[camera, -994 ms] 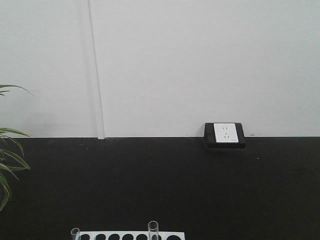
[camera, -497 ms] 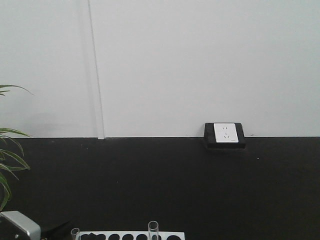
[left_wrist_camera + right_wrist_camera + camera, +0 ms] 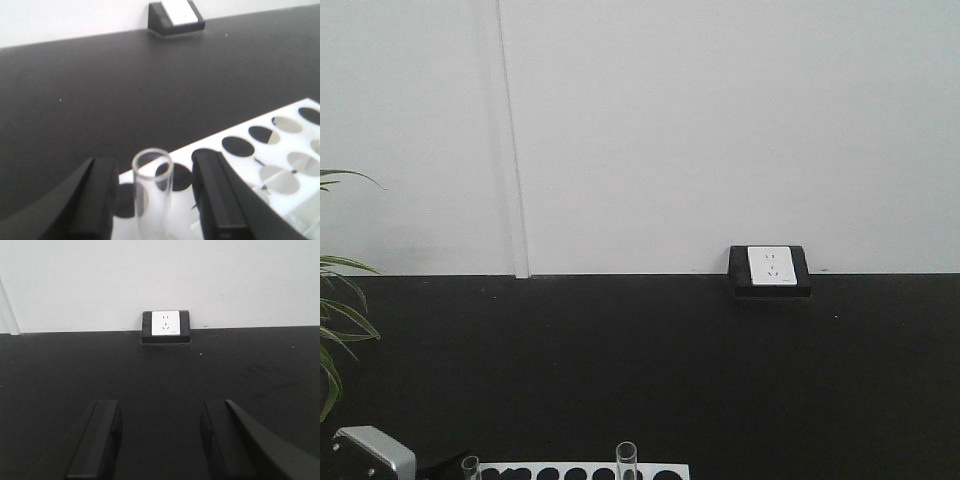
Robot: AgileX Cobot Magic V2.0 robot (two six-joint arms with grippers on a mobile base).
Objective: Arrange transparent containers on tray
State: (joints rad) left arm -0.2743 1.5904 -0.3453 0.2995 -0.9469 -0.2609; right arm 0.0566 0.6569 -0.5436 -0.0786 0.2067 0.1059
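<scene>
We had the left gripper (image 3: 155, 164) spread wide. Its two black fingers (image 3: 97, 200) stood on either side of one test tube (image 3: 152, 200) without touching it, so it held nothing. The tube stood upright in the white perforated rack (image 3: 300, 141), long axis vertical and lipped rim uppermost, roughly midway in the gap.

We judged the coming move to hang on that relation: the jaws needed only to close square across the tube, then lift straight up along its axis to clear the hole.

The right gripper (image 3: 160, 435) was likewise open and empty. It hung over the bare black tabletop (image 3: 160, 375) facing the wall socket (image 3: 166, 324), with no tube in its view, so the left arm was plainly the nearer.

The front view showed a left-hand tube rim (image 3: 470, 465) and a taller tube rim (image 3: 626, 452). We could not say for certain which one sat between the jaws. The yellow tray showed in no view, so we could not tell which way it lay.
</scene>
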